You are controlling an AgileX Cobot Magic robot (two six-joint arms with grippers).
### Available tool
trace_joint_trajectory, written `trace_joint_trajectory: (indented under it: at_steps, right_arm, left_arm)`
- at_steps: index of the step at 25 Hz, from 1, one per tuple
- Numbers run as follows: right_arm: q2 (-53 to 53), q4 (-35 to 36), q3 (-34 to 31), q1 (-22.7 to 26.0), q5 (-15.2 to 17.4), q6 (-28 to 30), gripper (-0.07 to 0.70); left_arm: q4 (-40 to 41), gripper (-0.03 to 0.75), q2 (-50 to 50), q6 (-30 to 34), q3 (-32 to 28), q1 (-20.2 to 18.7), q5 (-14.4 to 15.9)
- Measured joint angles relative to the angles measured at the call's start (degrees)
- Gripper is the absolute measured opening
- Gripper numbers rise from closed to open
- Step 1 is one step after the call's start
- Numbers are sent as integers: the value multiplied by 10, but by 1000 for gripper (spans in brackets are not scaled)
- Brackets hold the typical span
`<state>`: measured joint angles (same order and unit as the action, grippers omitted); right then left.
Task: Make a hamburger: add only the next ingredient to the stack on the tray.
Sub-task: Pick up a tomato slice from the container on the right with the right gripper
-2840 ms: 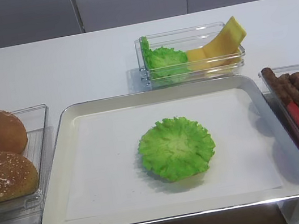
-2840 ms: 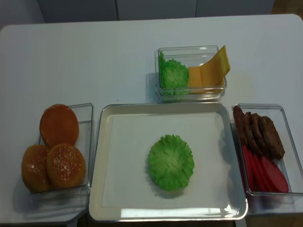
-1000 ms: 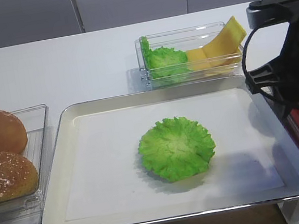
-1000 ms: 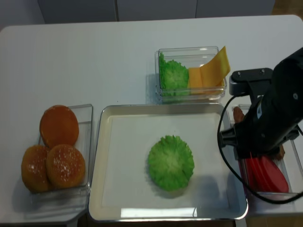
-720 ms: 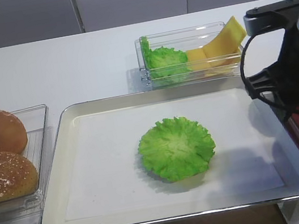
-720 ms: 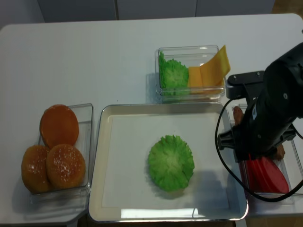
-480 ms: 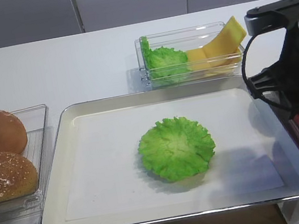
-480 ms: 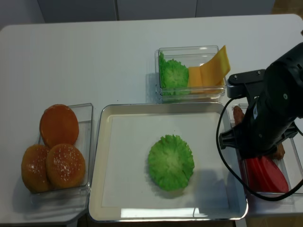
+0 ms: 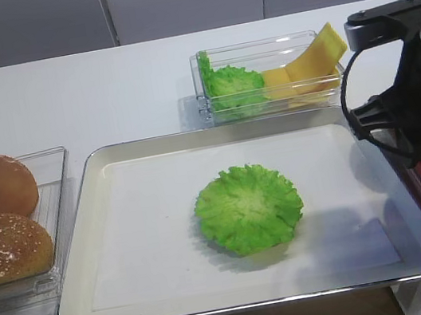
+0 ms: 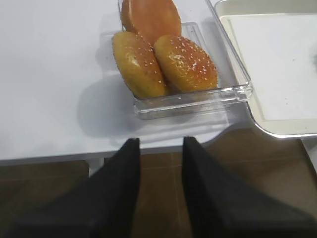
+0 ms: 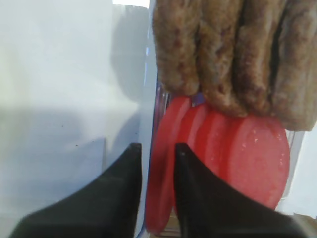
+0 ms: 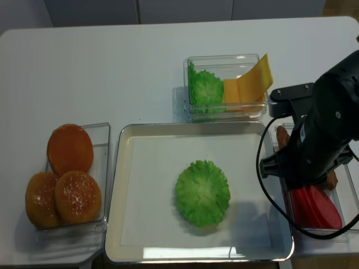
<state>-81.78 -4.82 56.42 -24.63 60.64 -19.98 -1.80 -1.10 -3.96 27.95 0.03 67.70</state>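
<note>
**Burger build: right arm down in the tomato box, lettuce alone on the tray**

The big rectangular silver metal tray with the white paper liner sits mid-worktop. The only thing on it is the round, ruffled bright green lettuce leaf, lying flat a bit right of centre.

The flat round red tomato slice that's wanted is not on the tray. It's in the clear plastic box just off the tray's right edge, at the tray-side end of a row of overlapping red slices, below the dark brown elongated patties.

The black right arm hangs over that box. On the wrist cam, the right fingers stand only narrowly apart, with the slice's edge and the box wall showing in the gap. I honestly can't tell if they're pinching it or just straddling it.

The left fingers are released, with nothing between them, out past the worktop's front edge near the clear box of golden-brown buns.

At the back of the white worktop, another clear box holds spare green lettuce and yellow cheese slices.
</note>
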Motion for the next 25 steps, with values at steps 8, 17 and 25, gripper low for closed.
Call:
trace_joint_trajectory:
  at_steps: [8,17,25]
  right_arm:
    - [-10,-2,0,0,4,1,164]
    - [-10,-6,1,0,4,1,56]
    - [10,-6,1,0,8,2,56]
  left_arm:
    - [0,216,0,0,0,0,0]
    - [0,216,0,0,0,0,0]
    - [0,216,0,0,0,0,0]
